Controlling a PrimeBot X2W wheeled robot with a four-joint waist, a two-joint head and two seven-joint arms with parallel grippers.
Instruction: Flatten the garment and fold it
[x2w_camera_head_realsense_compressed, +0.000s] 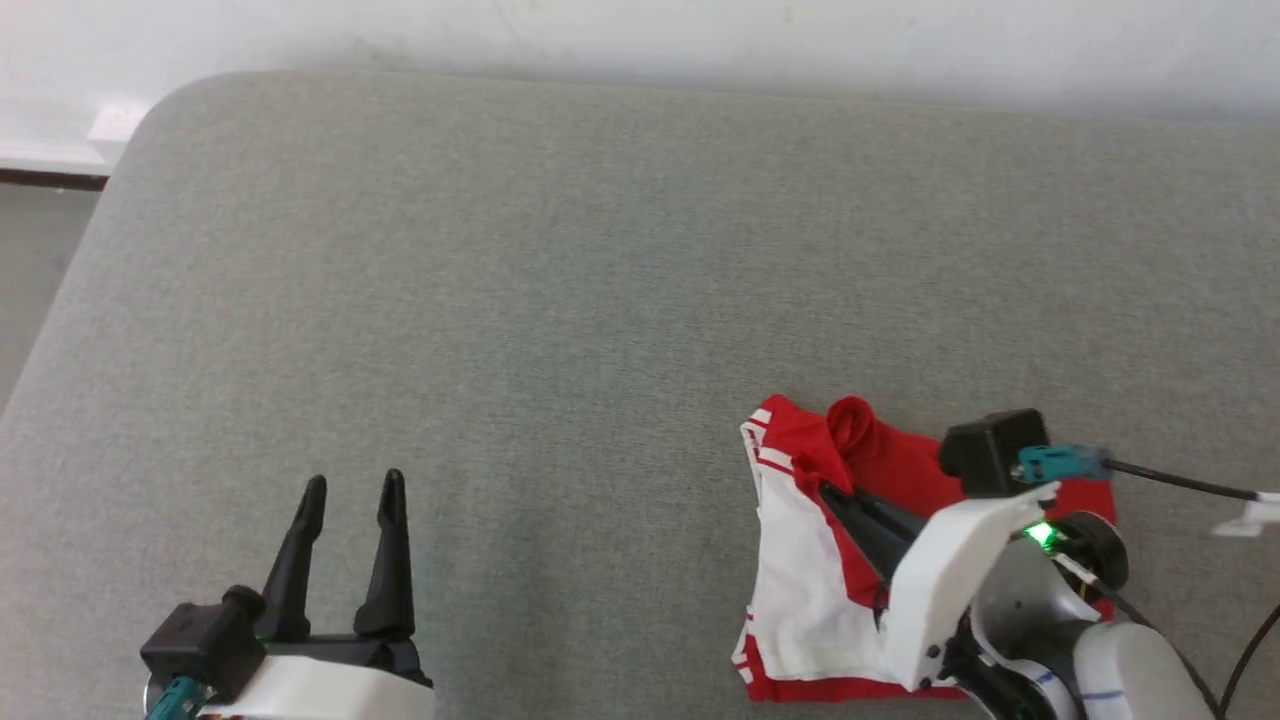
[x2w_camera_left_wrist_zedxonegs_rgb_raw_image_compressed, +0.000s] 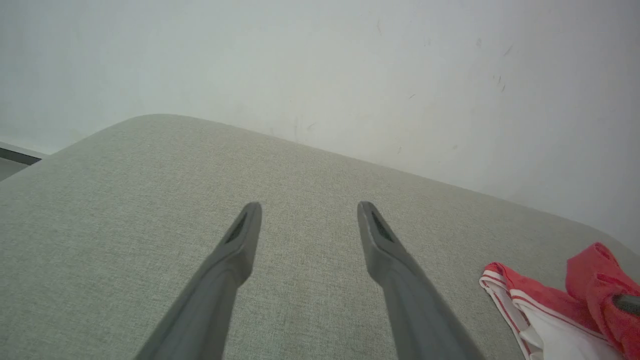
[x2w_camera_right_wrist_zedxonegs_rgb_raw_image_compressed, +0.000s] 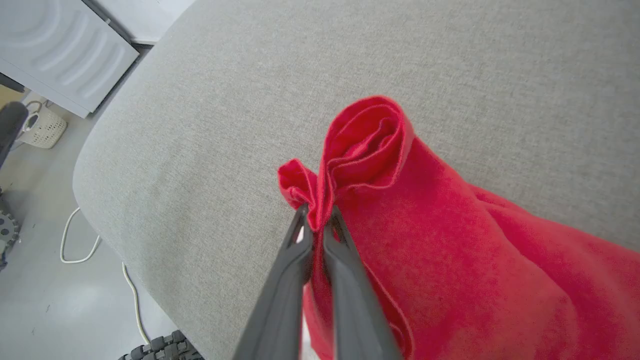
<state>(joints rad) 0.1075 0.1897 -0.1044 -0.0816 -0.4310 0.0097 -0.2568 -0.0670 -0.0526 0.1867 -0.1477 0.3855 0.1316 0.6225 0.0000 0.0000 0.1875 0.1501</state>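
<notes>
Plainly, the garment (x2w_camera_head_realsense_compressed: 805, 570) lies as a compact, partly folded bundle on the near right part of the grey cushion (x2w_camera_head_realsense_compressed: 560, 260). The right gripper (x2w_camera_right_wrist_zedxonegs_rgb_raw_image_compressed: 316, 215) pinches tight on a bunched red fold on the side facing the cushion's far edge, likely to lift that layer and draw it flat. Over the cushion's near left part the left gripper (x2w_camera_head_realsense_compressed: 353, 480) hangs spread and empty, seemingly held in reserve until a second corner needs holding.
</notes>
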